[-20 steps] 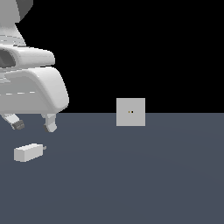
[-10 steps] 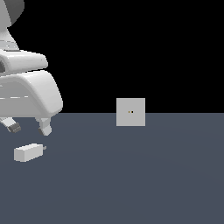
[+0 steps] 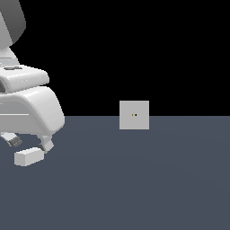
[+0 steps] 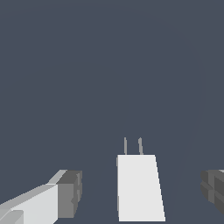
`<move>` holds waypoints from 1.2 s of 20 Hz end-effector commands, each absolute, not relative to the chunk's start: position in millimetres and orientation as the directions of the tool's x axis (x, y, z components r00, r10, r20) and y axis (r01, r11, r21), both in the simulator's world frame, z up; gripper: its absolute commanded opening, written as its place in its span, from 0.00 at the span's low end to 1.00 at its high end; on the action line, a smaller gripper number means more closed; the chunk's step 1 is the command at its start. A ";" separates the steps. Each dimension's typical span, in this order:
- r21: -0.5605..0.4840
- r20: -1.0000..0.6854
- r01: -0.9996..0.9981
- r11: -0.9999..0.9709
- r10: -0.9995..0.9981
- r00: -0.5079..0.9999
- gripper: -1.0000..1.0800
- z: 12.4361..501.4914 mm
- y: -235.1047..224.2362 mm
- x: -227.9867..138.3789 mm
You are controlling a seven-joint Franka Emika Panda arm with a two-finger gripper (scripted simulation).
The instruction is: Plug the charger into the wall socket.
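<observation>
The charger (image 3: 28,157) is a small off-white block lying on the dark floor at the exterior view's left. In the wrist view the charger (image 4: 139,187) shows two thin grey prongs (image 4: 132,146) at one end. My gripper (image 3: 30,143) hangs just above it, open, with one finger on each side of the block and not touching it. The fingertips (image 4: 69,194) stand well apart from the block in the wrist view. The wall socket (image 3: 134,115) is a light grey square plate, upright at the floor's far edge, with two tiny dark holes at its centre.
The dark grey floor (image 3: 148,179) stretches between the charger and the socket. My large white arm body (image 3: 27,108) fills the exterior view's left.
My gripper has moved down and towards the exterior view's left, so that its fingers now straddle the charger. The charger and the socket have not moved.
</observation>
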State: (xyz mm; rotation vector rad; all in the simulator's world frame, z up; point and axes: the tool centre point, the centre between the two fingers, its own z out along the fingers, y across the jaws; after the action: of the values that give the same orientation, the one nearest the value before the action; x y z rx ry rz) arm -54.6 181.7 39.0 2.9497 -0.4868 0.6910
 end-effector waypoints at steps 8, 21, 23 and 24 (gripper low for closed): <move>-0.001 0.444 -0.323 -0.946 -0.290 0.848 0.96 11.7 181.6 -54.6; 0.000 0.443 -0.326 -0.945 -0.292 0.848 0.00 12.5 179.6 -55.1; 0.000 0.443 -0.324 -0.946 -0.290 0.848 0.00 13.3 177.4 -54.7; 0.000 0.443 -0.323 -0.947 -0.289 0.848 0.00 14.0 175.5 -54.3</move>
State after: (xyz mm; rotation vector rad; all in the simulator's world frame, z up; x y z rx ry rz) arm -55.0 177.9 13.1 2.9483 -0.4896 0.6881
